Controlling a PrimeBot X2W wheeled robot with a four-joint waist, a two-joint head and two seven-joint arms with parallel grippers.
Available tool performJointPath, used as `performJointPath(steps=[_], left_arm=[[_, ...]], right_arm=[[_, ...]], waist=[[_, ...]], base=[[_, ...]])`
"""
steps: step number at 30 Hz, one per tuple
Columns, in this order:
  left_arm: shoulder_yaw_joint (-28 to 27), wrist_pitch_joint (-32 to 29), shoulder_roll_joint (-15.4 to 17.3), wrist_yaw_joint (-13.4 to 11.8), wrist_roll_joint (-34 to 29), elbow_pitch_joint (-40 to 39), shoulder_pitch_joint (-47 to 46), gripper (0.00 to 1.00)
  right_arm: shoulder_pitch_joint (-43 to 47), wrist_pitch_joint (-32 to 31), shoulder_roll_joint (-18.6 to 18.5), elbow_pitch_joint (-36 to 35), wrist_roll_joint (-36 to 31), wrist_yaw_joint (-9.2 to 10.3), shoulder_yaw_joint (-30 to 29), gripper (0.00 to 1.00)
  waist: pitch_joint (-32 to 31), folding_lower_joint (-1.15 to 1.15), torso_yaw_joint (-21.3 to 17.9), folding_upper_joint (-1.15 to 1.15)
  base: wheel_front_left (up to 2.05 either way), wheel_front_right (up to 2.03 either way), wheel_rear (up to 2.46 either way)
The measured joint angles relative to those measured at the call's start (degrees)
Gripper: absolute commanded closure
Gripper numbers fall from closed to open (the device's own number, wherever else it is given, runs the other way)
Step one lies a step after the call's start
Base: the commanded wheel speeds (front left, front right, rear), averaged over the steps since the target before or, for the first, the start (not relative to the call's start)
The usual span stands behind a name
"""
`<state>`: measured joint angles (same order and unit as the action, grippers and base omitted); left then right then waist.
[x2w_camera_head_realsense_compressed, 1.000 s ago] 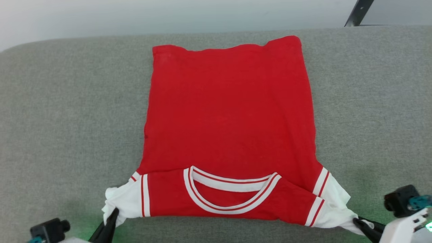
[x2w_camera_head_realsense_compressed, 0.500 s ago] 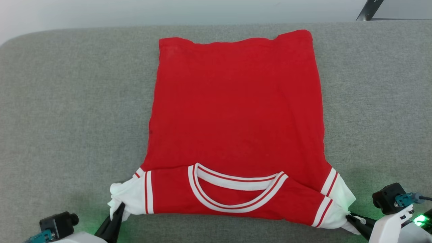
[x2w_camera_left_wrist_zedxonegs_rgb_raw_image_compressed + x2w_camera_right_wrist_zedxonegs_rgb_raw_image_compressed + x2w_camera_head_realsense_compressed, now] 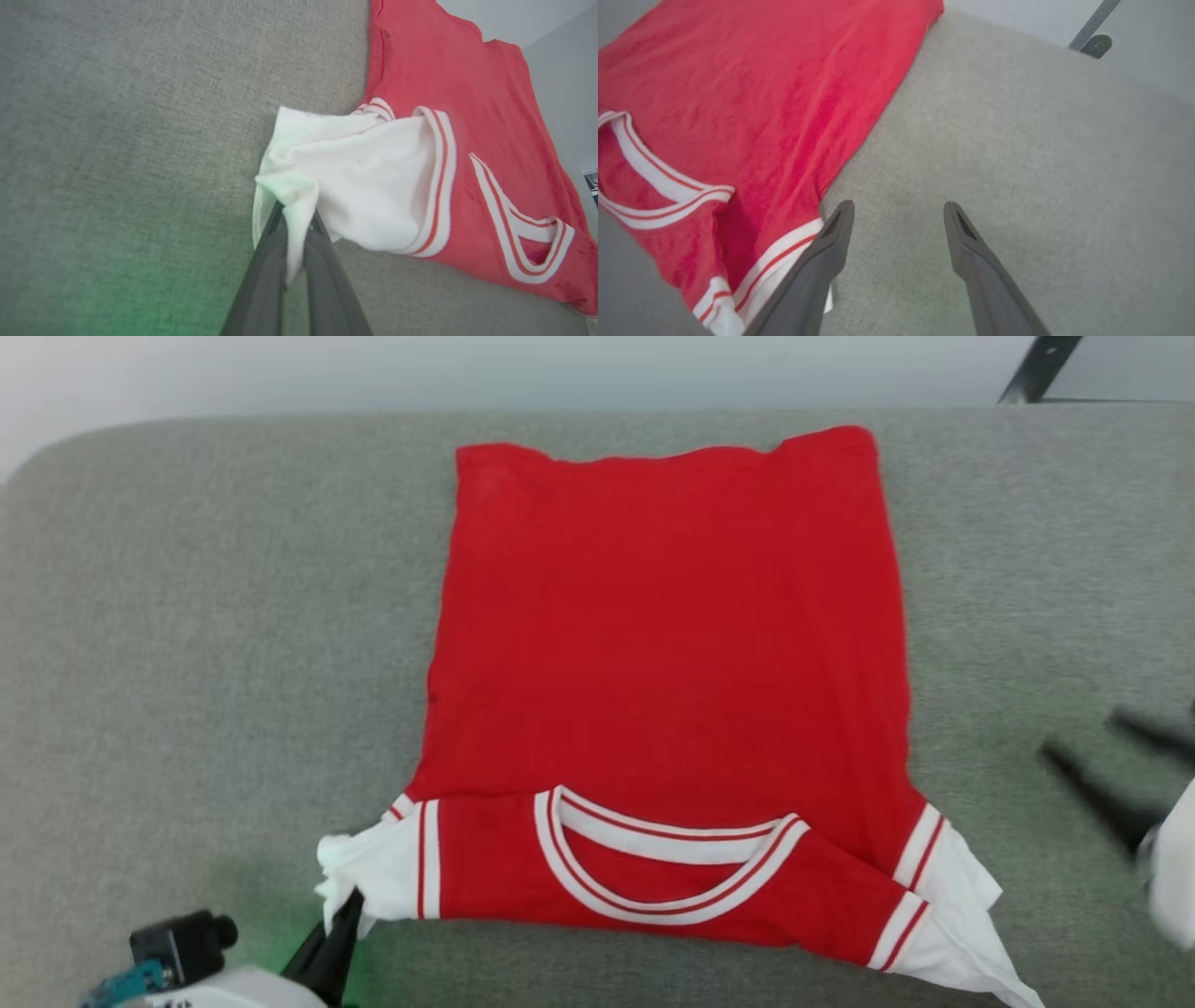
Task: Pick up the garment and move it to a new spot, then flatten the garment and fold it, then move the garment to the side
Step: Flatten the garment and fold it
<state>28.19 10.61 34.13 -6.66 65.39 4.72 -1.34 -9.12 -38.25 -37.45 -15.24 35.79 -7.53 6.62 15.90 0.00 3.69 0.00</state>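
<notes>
The garment [image 3: 667, 644], a red shirt with white sleeve ends and a striped neck, lies flat on the grey padded table [image 3: 187, 616]. Its collar end is folded over along the near edge. At the lower left, my left gripper [image 3: 344, 910] is shut on the bunched white left sleeve. The left wrist view has that sleeve cloth [image 3: 327, 172] pinched between the left gripper's [image 3: 294, 217] two fingers. My right gripper [image 3: 1083, 735] is blurred and open, off to the right of the garment and apart from it. In the right wrist view the right gripper [image 3: 899, 207] stands open over bare table beside the right sleeve trim [image 3: 784, 252].
A dark metal leg [image 3: 1041, 369] stands beyond the table's far right corner, and shows as the leg [image 3: 1092, 28] in the right wrist view. The table's rounded far edge runs along the top, with bare grey surface left and right of the garment.
My right gripper has let go of the right sleeve, opened and swung away to the right. The sleeve now lies on the table. My left gripper still holds its sleeve.
</notes>
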Motion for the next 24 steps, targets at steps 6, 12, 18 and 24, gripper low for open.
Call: performJointPath(steps=[6, 12, 18, 24], left_arm=[[0.9, -0.5, -0.7, 0.5, -1.3, -1.5, -3.5, 1.00], [2.7, -0.8, -2.2, 1.9, -3.3, -2.7, -7.5, 1.00], [3.9, -0.3, -4.2, 4.2, -4.1, -2.7, -10.3, 1.00], [4.6, 0.5, -5.8, 5.7, -4.6, -2.1, -12.3, 1.00]], right_arm=[[-17.0, -4.0, 2.3, 7.2, -0.3, 0.00, -1.5, 0.00], [-35.5, -8.5, 5.8, 25.6, -4.2, 0.00, 5.2, 0.00], [-50.8, -7.3, 7.8, 42.9, -10.8, 0.00, 10.8, 0.00], [-58.1, -8.2, 10.0, 56.1, -14.0, 0.01, 14.8, 0.00]], waist=[[2.7, 0.00, 2.4, 0.00], [6.4, 0.00, 5.9, 0.00], [10.7, 0.00, 9.7, 0.00], [14.4, 0.00, 13.3, 0.00]], base=[[0.00, 0.00, 0.00], [0.00, 0.00, 0.00], [0.00, 0.00, 0.00], [0.00, 0.00, 0.00]])
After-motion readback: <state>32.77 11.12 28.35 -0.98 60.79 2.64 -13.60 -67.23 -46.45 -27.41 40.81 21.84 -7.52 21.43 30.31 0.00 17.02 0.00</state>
